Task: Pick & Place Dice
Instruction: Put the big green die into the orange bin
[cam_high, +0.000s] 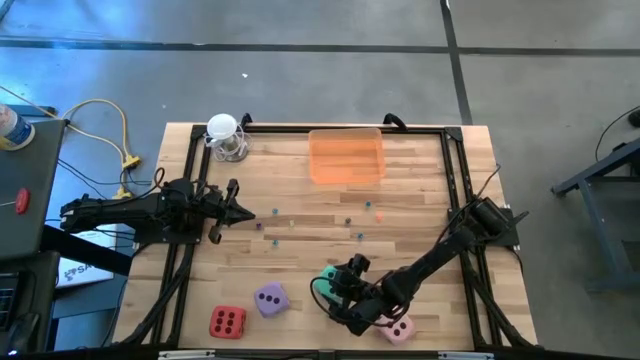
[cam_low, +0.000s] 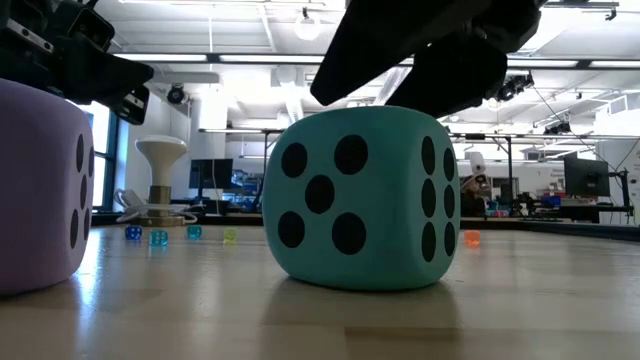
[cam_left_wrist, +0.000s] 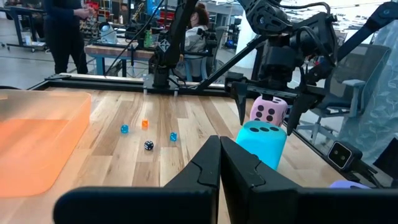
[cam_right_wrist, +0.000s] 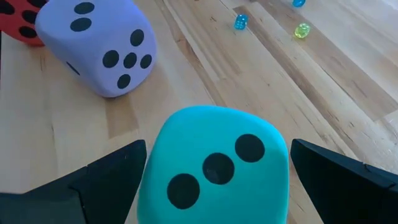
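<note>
The teal die (cam_right_wrist: 214, 165) rests on the table near its front edge, three pips up. My right gripper (cam_right_wrist: 217, 149) hangs open over it, one finger (cam_right_wrist: 106, 180) on each side; I see no touch. The purple die (cam_high: 270, 298) and the red die (cam_high: 227, 321) sit to its left. The pink die (cam_high: 397, 326) lies to its right, partly under my right arm. My left gripper (cam_high: 240, 212) is shut on nothing, level above the table's left side.
An orange tray (cam_high: 346, 157) sits at the far middle of the table. A white stand (cam_high: 225, 135) is at the far left. Small coloured dice (cam_high: 350, 212) are scattered mid-table. A black frame (cam_high: 450, 170) runs along the table's edges. People stand beyond the table.
</note>
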